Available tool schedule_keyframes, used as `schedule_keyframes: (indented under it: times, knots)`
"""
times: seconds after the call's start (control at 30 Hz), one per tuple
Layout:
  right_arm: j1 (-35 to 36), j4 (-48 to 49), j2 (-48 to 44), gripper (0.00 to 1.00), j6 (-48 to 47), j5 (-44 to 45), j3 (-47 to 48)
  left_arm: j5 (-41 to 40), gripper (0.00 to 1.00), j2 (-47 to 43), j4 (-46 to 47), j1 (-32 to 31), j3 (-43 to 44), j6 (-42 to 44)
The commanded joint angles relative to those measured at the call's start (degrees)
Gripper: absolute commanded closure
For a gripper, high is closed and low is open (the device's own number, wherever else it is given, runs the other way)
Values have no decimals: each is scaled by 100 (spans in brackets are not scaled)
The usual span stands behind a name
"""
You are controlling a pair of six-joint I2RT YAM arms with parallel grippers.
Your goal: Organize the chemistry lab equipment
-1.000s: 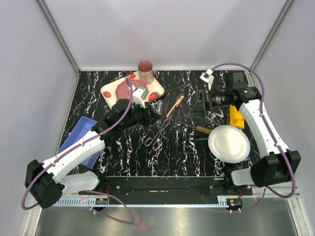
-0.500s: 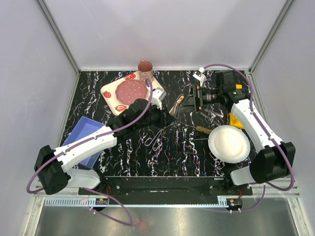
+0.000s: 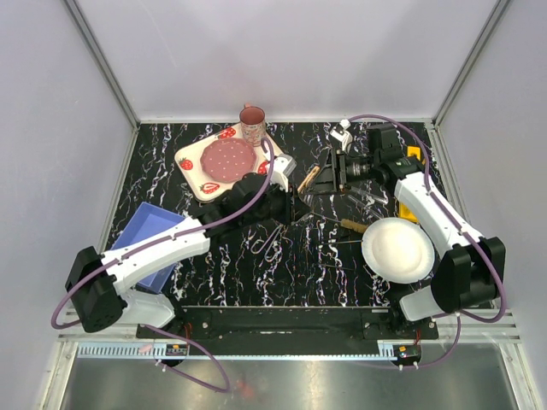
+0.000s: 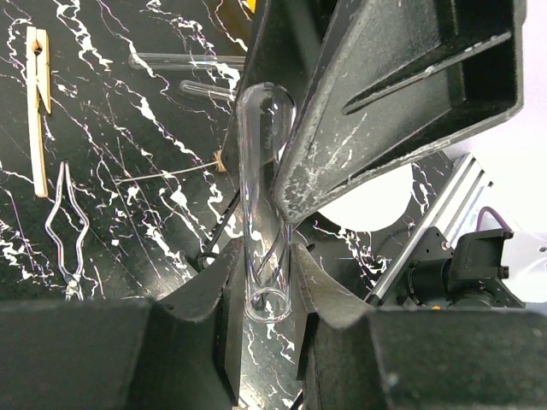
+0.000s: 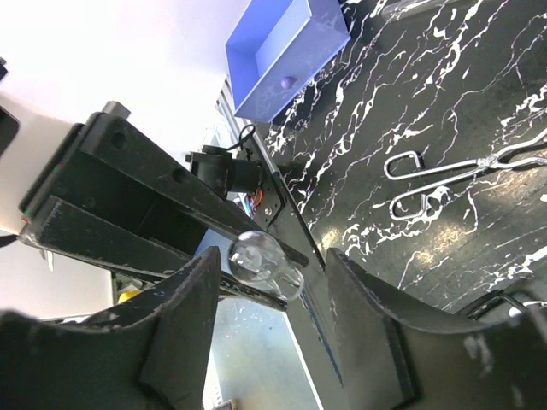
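Our left fingers (image 4: 224,307) clamp a clear test tube (image 4: 261,171) above the desk (image 4: 128,222). Our right fingers (image 5: 184,325) stand apart, one either side of its rounded end.

No readable text, labels or numbers

Clear test tube (image 4: 259,179) (held aloft), wire tong (image 4: 66,179), wooden peg (image 4: 36,102) lying flat

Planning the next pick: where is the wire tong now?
Top view: the wire tong lies near the middle, just on the near side of the left pincer, left of the white plate.
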Motion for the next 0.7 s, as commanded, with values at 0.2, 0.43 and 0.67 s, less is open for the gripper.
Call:
schedule_keyframes:
  times: [0.2,0.43,0.67]
  knots:
    - [181,278,94,65,-44,-104,6,-315,90,116,346,-44,228,-281]
    - [181,-196,-37,77,-797,309,216,-386,40,-165,398,-53,53,-369]
    - [-3,-1004,-205,77,-1687,968,718,-702,9,-815,216,43,-281,-194]
